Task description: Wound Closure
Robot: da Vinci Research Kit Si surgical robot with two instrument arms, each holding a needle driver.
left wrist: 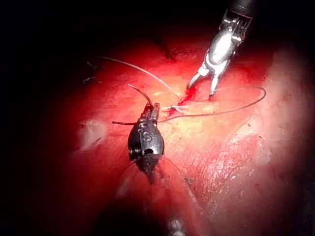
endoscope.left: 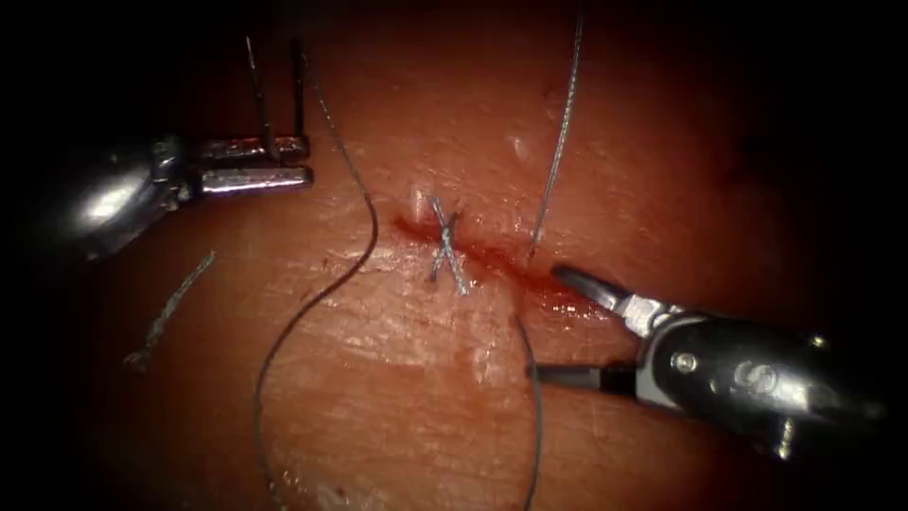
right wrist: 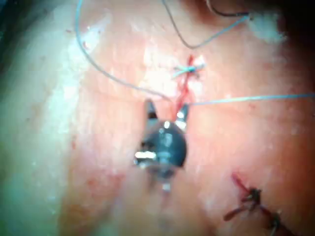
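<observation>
My left tool is to the left of the cut, its jaws shut on the curved needle. The needle stands up out of the jaws, clear of the tissue. The left wrist view shows that same grip with the needle arching away. Thread trails from there in a long loop over the left side. A tied stitch crosses the cut, which is wet with red fluid. My right tool sits at the cut's right end, jaws wide open and holding nothing, also seen from the right wrist.
A loose cut piece of thread lies on the tissue far left. One strand rises from the cut to the upper edge; another runs down past the right tool's lower jaw. Older stitches show at the lower right of the right wrist view.
</observation>
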